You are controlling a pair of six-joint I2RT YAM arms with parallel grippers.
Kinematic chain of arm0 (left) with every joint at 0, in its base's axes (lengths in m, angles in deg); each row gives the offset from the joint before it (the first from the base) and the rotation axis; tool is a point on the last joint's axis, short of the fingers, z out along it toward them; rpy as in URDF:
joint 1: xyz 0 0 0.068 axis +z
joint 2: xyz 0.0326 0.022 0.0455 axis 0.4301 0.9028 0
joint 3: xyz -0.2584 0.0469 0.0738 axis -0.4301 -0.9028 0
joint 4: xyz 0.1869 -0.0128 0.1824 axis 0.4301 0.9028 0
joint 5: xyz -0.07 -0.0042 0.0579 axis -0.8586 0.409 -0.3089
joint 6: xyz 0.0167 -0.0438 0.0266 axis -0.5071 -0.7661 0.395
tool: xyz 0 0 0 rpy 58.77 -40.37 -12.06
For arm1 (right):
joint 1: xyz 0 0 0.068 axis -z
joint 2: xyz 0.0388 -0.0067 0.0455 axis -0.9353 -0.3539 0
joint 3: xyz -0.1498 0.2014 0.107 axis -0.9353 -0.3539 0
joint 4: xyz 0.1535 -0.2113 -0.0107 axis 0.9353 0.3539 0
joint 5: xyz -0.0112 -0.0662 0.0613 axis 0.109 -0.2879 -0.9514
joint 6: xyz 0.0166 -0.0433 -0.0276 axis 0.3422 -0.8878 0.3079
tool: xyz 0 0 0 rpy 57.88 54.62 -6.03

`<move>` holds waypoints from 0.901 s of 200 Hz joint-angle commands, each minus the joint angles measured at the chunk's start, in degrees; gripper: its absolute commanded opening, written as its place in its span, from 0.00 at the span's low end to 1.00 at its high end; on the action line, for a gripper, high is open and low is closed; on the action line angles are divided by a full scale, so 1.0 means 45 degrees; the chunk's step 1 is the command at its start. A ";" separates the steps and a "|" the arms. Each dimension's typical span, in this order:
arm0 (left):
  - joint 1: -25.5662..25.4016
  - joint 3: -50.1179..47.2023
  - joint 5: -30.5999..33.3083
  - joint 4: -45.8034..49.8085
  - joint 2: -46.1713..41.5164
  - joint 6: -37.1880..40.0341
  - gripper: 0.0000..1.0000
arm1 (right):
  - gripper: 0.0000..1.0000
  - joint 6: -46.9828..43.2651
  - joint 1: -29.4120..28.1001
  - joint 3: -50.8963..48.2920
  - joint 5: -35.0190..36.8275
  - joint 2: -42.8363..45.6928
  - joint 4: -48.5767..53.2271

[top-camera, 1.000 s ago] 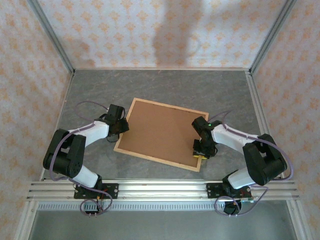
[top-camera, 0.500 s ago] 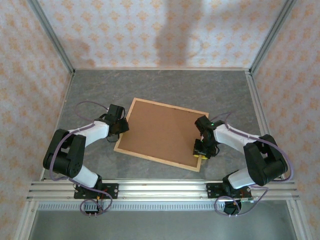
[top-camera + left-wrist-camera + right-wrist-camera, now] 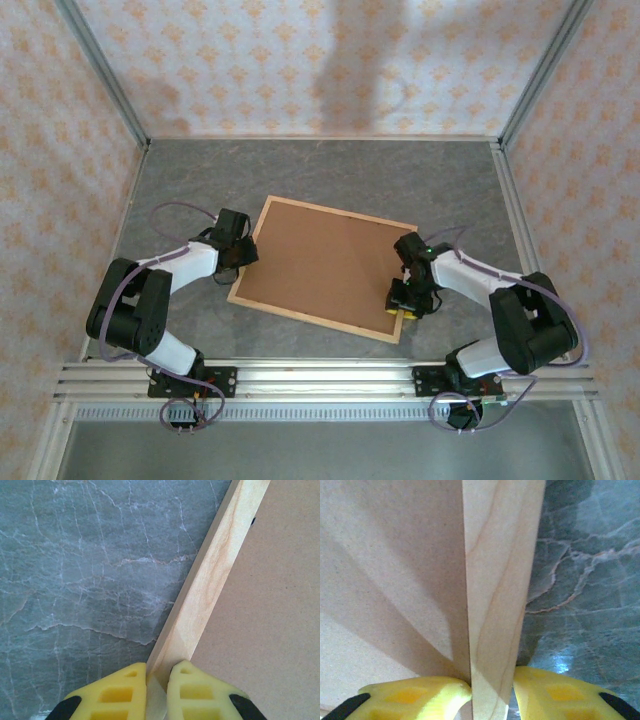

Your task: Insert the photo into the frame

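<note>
The frame [image 3: 312,320], thin light wood strips, lies flat on the table with its back up and a plain brown backing board [image 3: 325,265] set in it. The photo is hidden. My left gripper [image 3: 243,262] is at the frame's left side. In the left wrist view the gripper [image 3: 157,680] is shut on the wood strip [image 3: 215,575], yellow pads pressed to both faces. My right gripper [image 3: 402,305] is at the frame's near right corner. In the right wrist view the gripper [image 3: 492,690] straddles the strip [image 3: 500,580], with a thin dark gap at the right pad.
The grey marble-patterned table [image 3: 330,170] is boxed in by patterned walls with metal posts at the back corners. An aluminium rail [image 3: 320,375] carrying both arm bases runs along the near edge. Bare tabletop lies beyond the frame and to its sides.
The right gripper's fingers have spread a little on the frame's strip and the right wrist has shifted slightly right. The left arm and the frame have stayed put.
</note>
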State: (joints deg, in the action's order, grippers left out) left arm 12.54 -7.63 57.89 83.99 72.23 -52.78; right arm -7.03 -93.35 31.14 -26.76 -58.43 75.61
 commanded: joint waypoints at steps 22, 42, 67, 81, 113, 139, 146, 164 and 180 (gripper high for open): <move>-0.0223 -0.0733 -0.0134 0.1212 0.0876 -0.0372 0.11 | 0.47 -0.0518 0.0153 -0.0695 -0.1537 -0.0317 -0.3290; -0.0218 -0.0750 -0.0097 0.1223 0.0819 -0.0402 0.11 | 0.51 -0.0755 0.0525 -0.0433 -0.1170 0.0245 -0.2630; -0.0228 -0.0794 -0.0059 0.1223 0.0701 -0.0449 0.12 | 0.58 -0.0968 0.1091 0.0092 -0.0239 0.0795 -0.1612; -0.0224 -0.0788 -0.0074 0.1261 0.0688 -0.0442 0.11 | 0.59 -0.0791 0.1352 0.0510 0.0905 0.0795 -0.0965; -0.0215 -0.0805 -0.0141 0.1223 0.0614 -0.0450 0.11 | 0.60 -0.0407 0.1864 0.1227 0.1995 0.0125 -0.1302; -0.0233 -0.0977 -0.0398 0.1209 0.0341 -0.0590 0.11 | 0.56 -0.0418 0.2118 0.1934 0.1789 -0.0867 -0.1994; -0.0257 -0.1065 -0.0536 0.1168 0.0215 -0.0605 0.11 | 0.56 -0.0510 0.2156 0.2174 0.1864 -0.1250 -0.1980; -0.0320 -0.1268 -0.0817 0.1156 -0.0142 -0.1069 0.12 | 0.52 -0.0626 0.2282 0.2563 0.2294 -0.1977 -0.1868; -0.0393 -0.1447 -0.1049 0.1194 -0.0655 -0.1295 0.12 | 0.48 -0.0799 0.2306 0.2743 0.2950 -0.2165 -0.1839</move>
State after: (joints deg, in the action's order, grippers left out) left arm 12.02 -10.45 57.49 81.33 70.02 -54.38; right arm -9.52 -83.45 41.87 -19.61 -66.71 67.46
